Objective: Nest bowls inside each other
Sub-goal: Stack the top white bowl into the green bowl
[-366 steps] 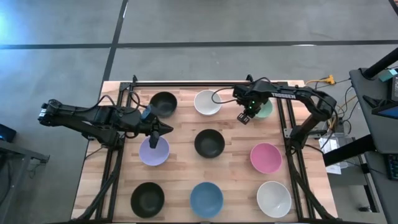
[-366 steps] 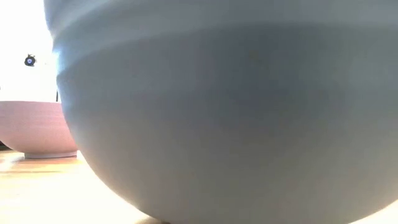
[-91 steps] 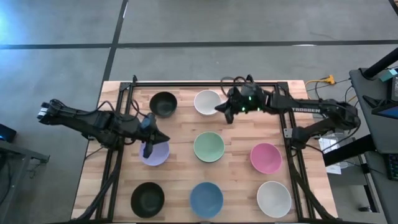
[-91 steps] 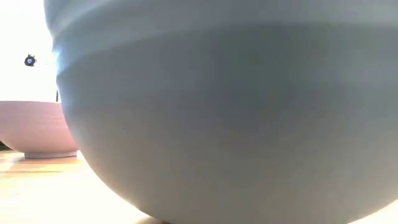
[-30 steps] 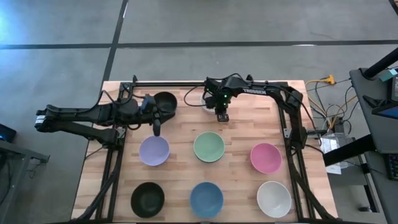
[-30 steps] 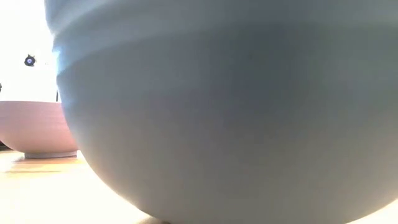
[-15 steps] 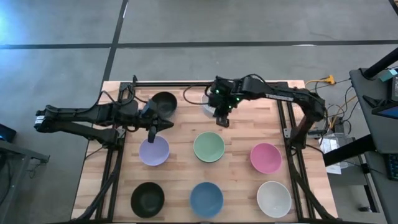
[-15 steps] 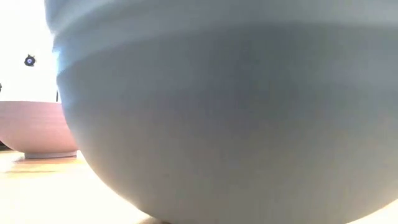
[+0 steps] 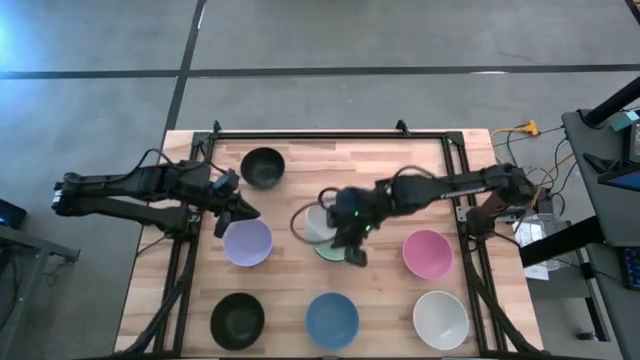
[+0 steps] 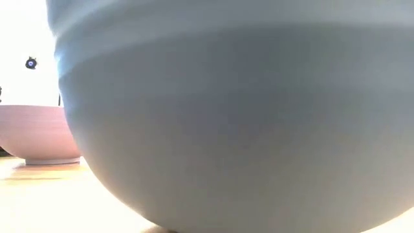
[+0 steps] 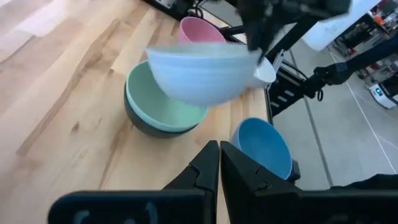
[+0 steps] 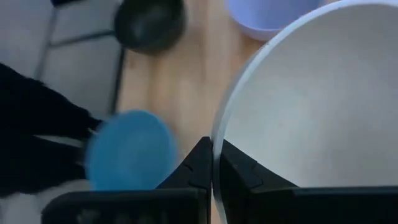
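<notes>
My right gripper (image 9: 347,240) is shut on a white bowl (image 9: 317,222) and hovers over the table's middle. Below it a green bowl (image 11: 163,107) sits nested in a black bowl (image 11: 142,122). My left gripper (image 9: 226,201) is shut and holds nothing, just off the far left rim of the lavender bowl (image 9: 247,242). Standing alone are a black bowl (image 9: 262,167) at the far side, a pink bowl (image 9: 427,253) at the right, and black (image 9: 237,320), blue (image 9: 331,320) and white (image 9: 440,320) bowls along the near edge. My right gripper pinches the white bowl's rim (image 12: 222,127), one finger inside the bowl and one outside. The fingers come from above, pointing down. The bowl is lifted clear and hangs roughly level above the green bowl, as the left wrist view shows (image 11: 199,70).
The blue bowl's wall (image 10: 226,129) fills the low view, with the pink bowl (image 10: 39,133) beside it. Metal frame rails (image 9: 185,270) run along the table's left and right sides. Bare wood shows at the far middle and far right of the table (image 9: 420,165).
My right gripper has carried the white bowl from the far middle of the table toward the near edge, to above the green bowl at the centre. My left gripper has drawn back a little toward the table's left edge.
</notes>
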